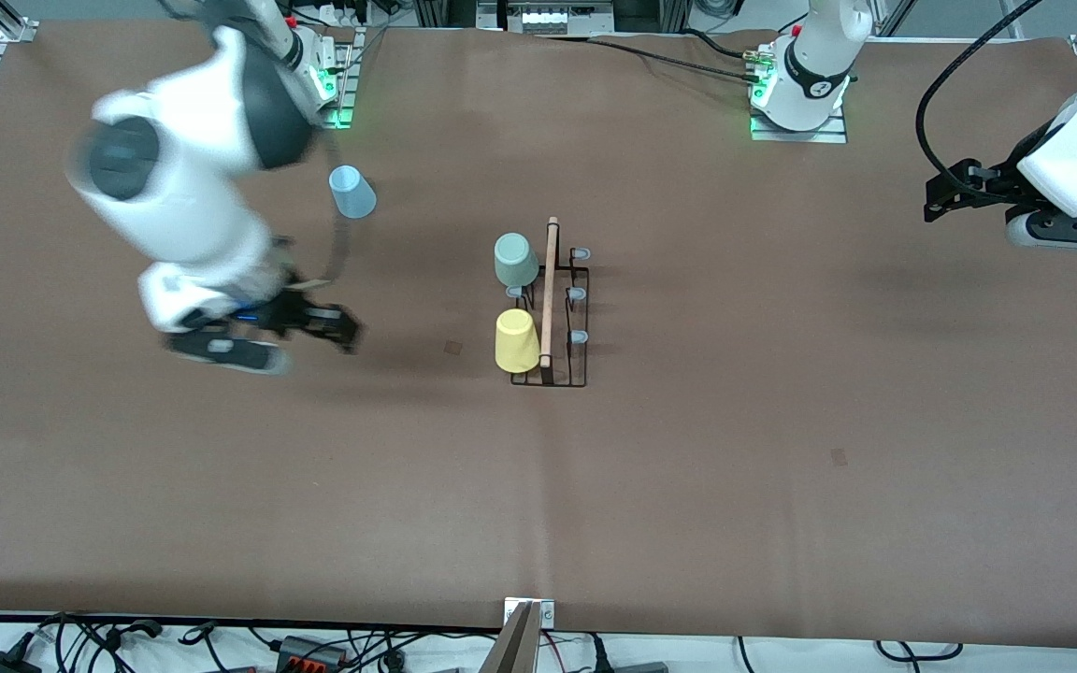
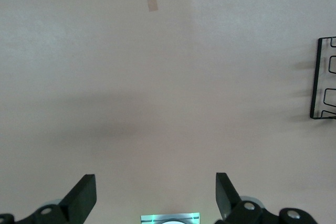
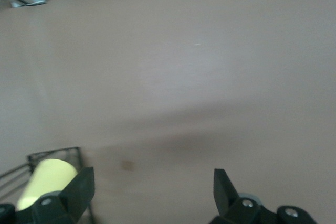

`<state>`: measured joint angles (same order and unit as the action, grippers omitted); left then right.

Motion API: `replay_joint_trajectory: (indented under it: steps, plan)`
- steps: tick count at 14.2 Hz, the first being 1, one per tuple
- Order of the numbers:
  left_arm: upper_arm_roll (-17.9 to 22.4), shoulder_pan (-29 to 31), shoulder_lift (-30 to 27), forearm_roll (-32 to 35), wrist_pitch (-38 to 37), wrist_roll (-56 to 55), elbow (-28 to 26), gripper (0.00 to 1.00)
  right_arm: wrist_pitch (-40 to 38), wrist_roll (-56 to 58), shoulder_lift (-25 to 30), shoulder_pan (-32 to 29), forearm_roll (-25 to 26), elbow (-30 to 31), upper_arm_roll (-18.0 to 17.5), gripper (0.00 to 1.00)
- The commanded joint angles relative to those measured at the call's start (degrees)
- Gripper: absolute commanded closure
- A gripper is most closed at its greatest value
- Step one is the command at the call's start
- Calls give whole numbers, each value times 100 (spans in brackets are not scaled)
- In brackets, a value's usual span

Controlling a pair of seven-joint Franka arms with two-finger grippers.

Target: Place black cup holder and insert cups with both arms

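The black cup holder point(image 1: 565, 318) stands mid-table, its wooden rod handle point(image 1: 550, 290) on top. A mint green cup point(image 1: 515, 260) and a yellow cup point(image 1: 517, 341) sit upside down on its pegs on the side toward the right arm's end. The light blue cup point(image 1: 351, 192) stands upside down on the table, farther from the front camera, toward the right arm's end. My right gripper point(image 1: 337, 327) is open and empty over bare table between the blue cup and the holder; its wrist view point(image 3: 152, 192) shows the yellow cup point(image 3: 44, 179). My left gripper point(image 1: 936, 198) is open and empty at the left arm's end; its wrist view point(image 2: 156, 198) shows the holder's edge point(image 2: 317, 77).
The brown table cover point(image 1: 688, 467) has small darker marks point(image 1: 453, 347) point(image 1: 839, 456). Both arm bases point(image 1: 800, 93) stand along the table's edge farthest from the front camera. A metal post point(image 1: 524, 636) and cables lie at the nearest edge.
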<state>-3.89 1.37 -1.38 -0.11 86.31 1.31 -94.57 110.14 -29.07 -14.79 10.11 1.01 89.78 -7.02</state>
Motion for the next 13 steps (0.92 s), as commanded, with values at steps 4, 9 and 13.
replay_joint_trajectory:
  steps: [4,9,13]
  plan:
    - [-15,39,33,-130,-114,89,131,0,-1021,1508,915,-1730,-84,110,-115,0]
    - [55,48,50,-121,-114,98,140,0,-1363,2130,1197,-1741,-14,-30,657,0]
    - [55,92,50,-147,-114,89,123,0,-1924,2793,1145,-1723,4,-277,790,0]
